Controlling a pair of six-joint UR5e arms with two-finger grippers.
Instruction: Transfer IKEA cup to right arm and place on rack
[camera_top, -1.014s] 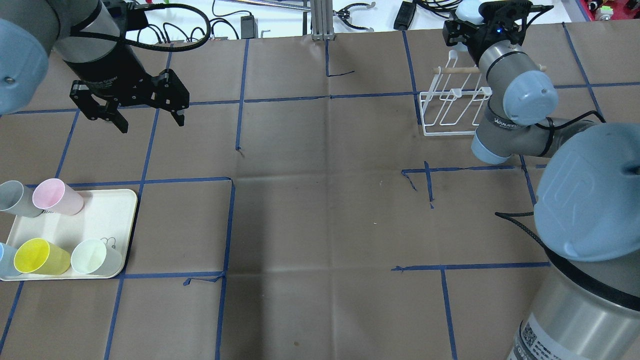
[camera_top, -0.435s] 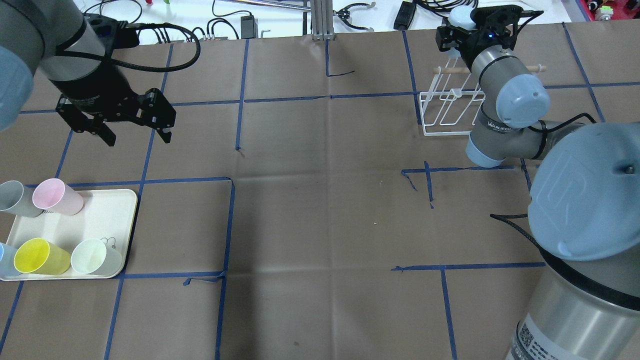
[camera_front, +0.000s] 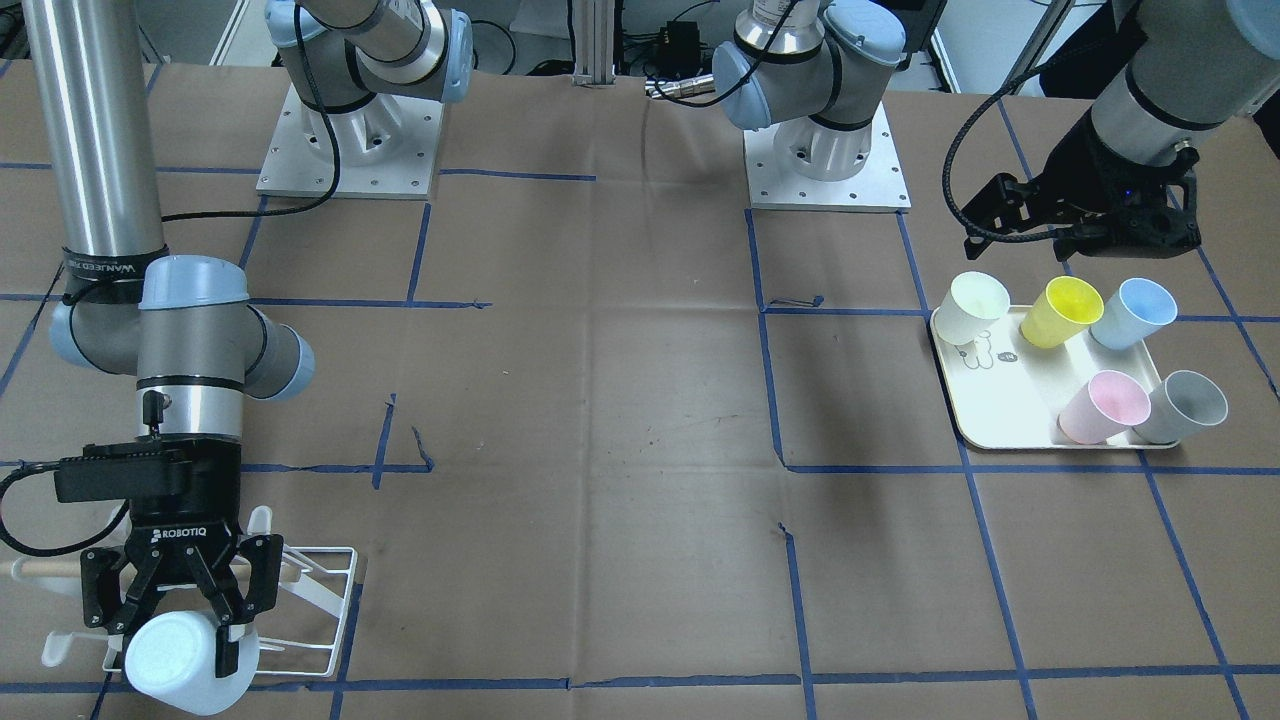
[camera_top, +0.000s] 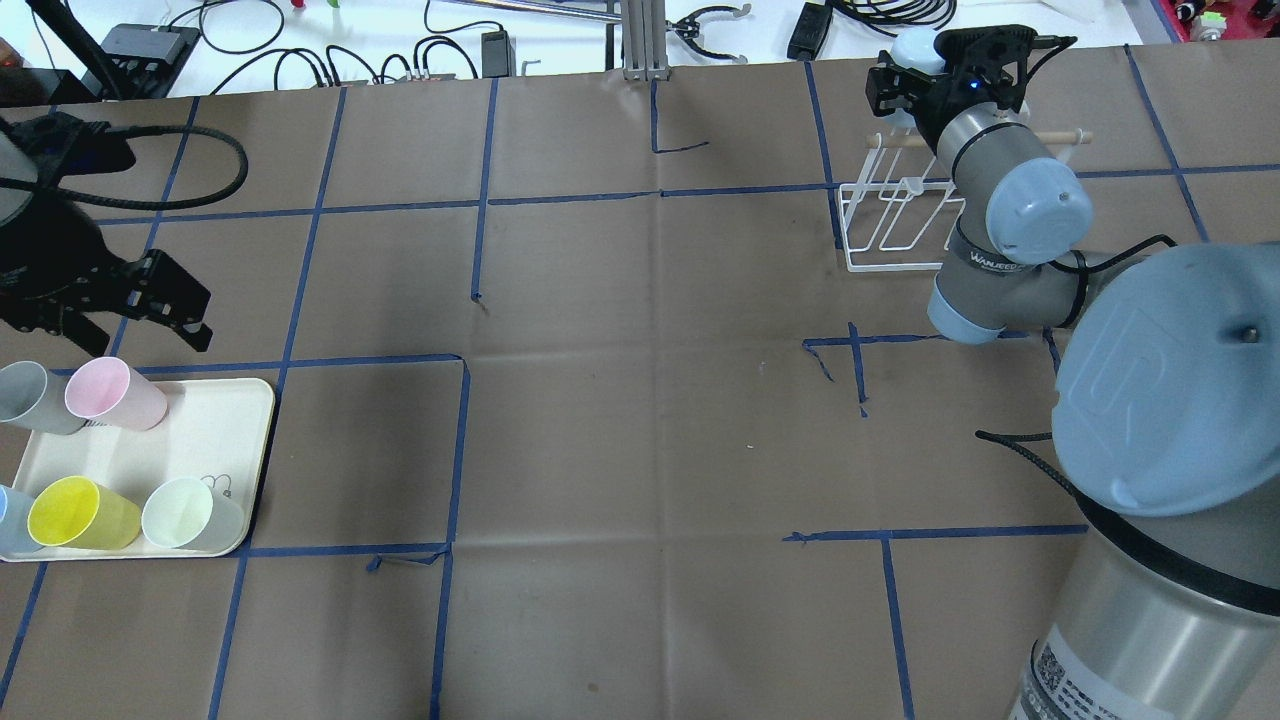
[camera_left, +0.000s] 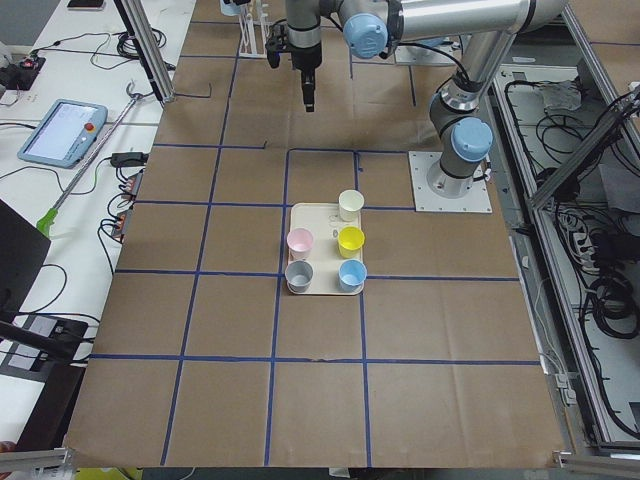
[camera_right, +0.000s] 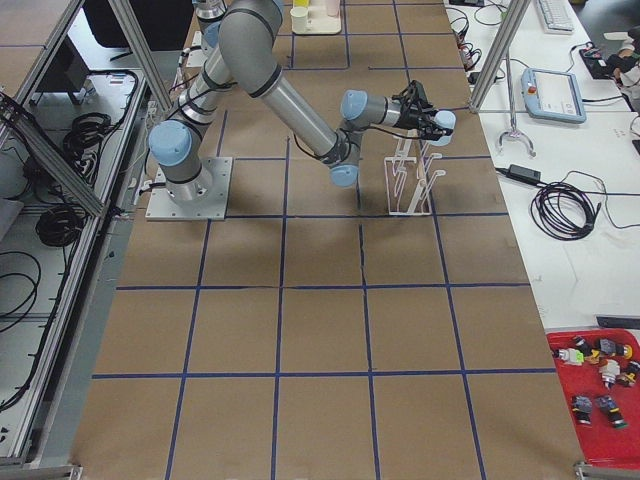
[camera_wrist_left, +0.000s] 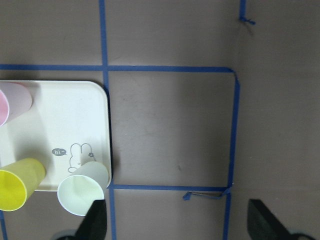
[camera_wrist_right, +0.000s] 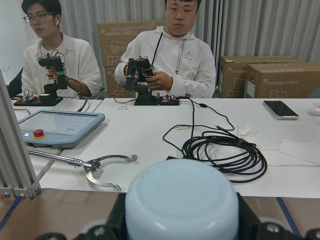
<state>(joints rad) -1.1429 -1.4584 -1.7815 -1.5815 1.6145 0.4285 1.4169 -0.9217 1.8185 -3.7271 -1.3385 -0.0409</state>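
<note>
My right gripper (camera_front: 185, 612) is shut on a pale blue cup (camera_front: 180, 662) and holds it at the far side of the white wire rack (camera_front: 325, 600), just above its prongs. The cup's closed bottom points upwards. The overhead view shows the cup (camera_top: 912, 46), the right gripper (camera_top: 925, 80) and the rack (camera_top: 890, 228). The right wrist view shows the cup's bottom (camera_wrist_right: 181, 200) between the fingers. My left gripper (camera_top: 140, 335) is open and empty, just beyond the cream tray (camera_top: 225, 410). Its fingertips (camera_wrist_left: 96, 222) show above the table beside the tray's corner.
The cream tray (camera_front: 1000, 410) holds several cups: grey (camera_top: 30, 395), pink (camera_top: 110, 392), yellow (camera_top: 75, 512), pale green (camera_top: 185, 512) and blue (camera_front: 1135, 312). A wooden dowel (camera_top: 1060, 136) crosses the rack. Cables and tools lie beyond the far table edge, where two operators sit (camera_wrist_right: 172, 55).
My left arm has moved left and back towards the tray, still open. My right gripper with the blue cup has shifted slightly left over the rack.
</note>
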